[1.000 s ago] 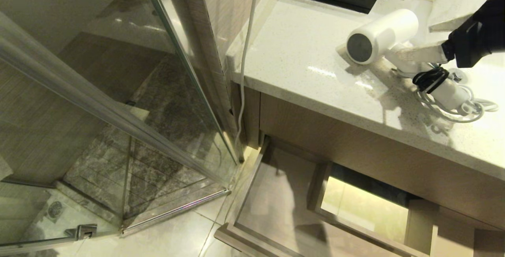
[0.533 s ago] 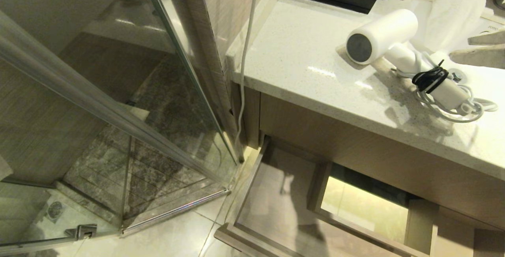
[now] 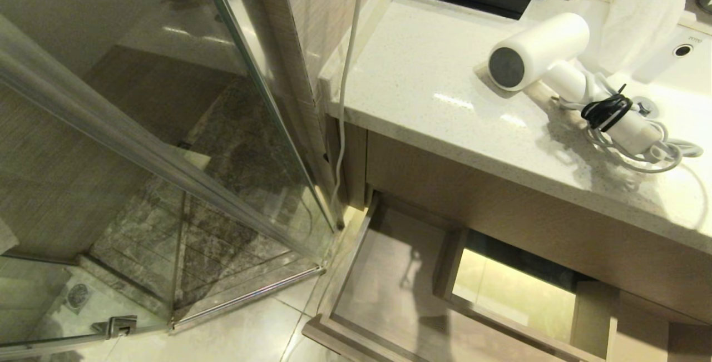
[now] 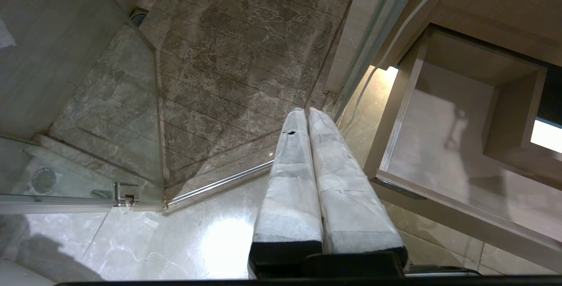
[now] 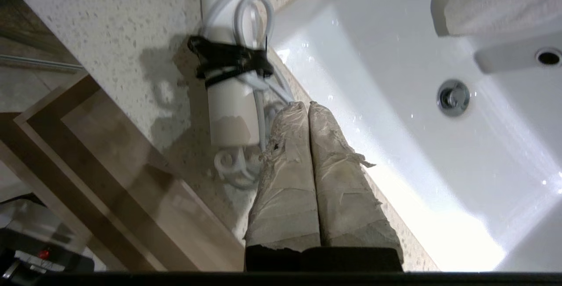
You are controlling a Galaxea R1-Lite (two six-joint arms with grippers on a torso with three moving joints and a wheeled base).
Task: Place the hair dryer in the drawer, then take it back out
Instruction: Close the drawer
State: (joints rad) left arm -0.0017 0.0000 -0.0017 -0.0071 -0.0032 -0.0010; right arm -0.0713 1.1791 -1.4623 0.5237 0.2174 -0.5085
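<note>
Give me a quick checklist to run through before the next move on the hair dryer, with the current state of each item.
1. Hair dryer on the countertop: ok, lying beside the sink basin.
2. Cord bundled on the handle by the black tie: ok, though loops trail off the handle's end.
3. Drawer open: ok.
4. Drawer floor free of clutter: ok where visible.
5. Right gripper ready to grasp: not ok, fingers shut and empty, above the counter edge near the handle's end.
6. Left gripper out of the way: ok, shut, over the floor beside the drawer.
</note>
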